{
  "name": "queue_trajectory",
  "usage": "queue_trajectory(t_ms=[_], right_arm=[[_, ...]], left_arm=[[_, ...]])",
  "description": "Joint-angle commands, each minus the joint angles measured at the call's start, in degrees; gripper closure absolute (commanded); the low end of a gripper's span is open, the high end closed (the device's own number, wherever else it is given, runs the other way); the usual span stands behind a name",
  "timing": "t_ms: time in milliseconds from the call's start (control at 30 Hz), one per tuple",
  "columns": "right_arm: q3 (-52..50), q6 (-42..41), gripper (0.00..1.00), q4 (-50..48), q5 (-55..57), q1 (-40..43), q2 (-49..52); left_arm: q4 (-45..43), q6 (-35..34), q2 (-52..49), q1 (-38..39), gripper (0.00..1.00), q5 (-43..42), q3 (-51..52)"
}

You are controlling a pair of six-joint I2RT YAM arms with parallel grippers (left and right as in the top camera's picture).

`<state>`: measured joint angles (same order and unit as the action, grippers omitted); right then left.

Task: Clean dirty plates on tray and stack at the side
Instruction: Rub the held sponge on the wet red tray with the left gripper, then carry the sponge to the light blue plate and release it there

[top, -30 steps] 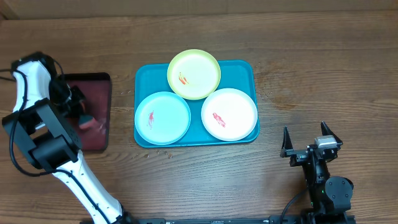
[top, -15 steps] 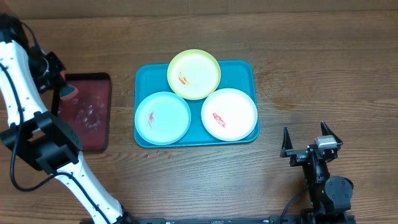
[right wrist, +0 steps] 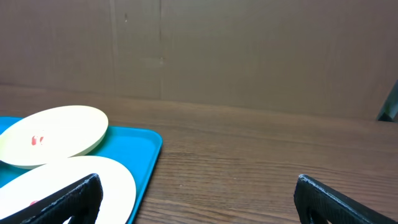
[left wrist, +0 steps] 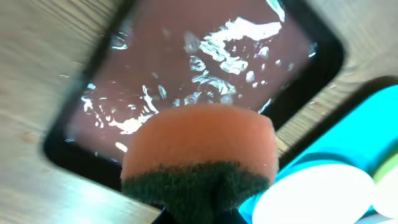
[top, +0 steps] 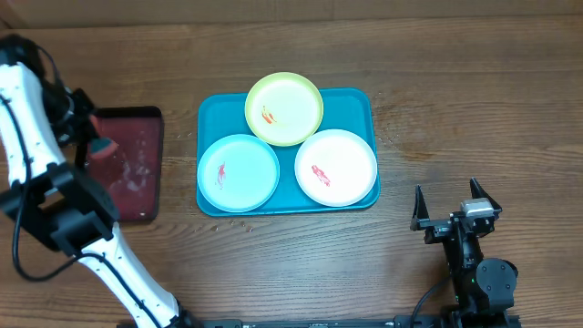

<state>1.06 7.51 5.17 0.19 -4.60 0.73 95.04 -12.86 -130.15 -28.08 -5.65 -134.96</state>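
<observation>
A second ago the left gripper point(top: 97, 143) sat low over the middle of the dark red tray point(top: 137, 196), at the left of the overhead frame, with the sponge point(top: 104, 146) down against it. Half a second ago it had swung up to the tray's upper-left corner. Now it has drifted slightly down and right again. The sponge is over the tray's left rim near the top, seemingly lifted clear, though the overhead view hardly settles height. The white arm link point(top: 27, 118) has shifted to run along the frame's left edge. The tray's middle, covered before, shows wet glints point(top: 135, 171).
</observation>
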Motion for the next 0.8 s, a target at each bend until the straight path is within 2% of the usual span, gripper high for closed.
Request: queue_trajectory(t_ms=[0,133,300,367,467,567,767], right_arm=[[-0.6,0.0,0.0,-0.3,-0.3,-0.2,-0.6],[-0.6,0.0,0.0,-0.3,-0.3,-0.2,-0.6],[-0.6,0.0,0.0,-0.3,-0.3,-0.2,-0.6],[-0.6,0.0,0.0,-0.3,-0.3,-0.2,-0.6],[-0.6,0.0,0.0,-0.3,-0.3,-0.2,-0.6],[-0.6,0.0,0.0,-0.3,-0.3,-0.2,-0.6],[-0.6,0.0,0.0,-0.3,-0.3,-0.2,-0.6]], left_arm=[[1.1,1.4,6.4,0.7,0.96,2.8,-2.6],[-0.1,0.4,6.2,2.1,0.96,3.1,3.1],[-16.6,0.4,6.1,3.1,0.96,2.8,24.4],[-18.5,0.5,6.1,2.9,0.96,0.0,28.4],[-17.2,1.6,6.4,1.9,0.96,-1.5,27.1],[-11.8,2.2,7.5,1.0,0.96,-2.6,20.9],[-2.6,8.0,11.6,1.5,0.96,-12.3,8.4]])
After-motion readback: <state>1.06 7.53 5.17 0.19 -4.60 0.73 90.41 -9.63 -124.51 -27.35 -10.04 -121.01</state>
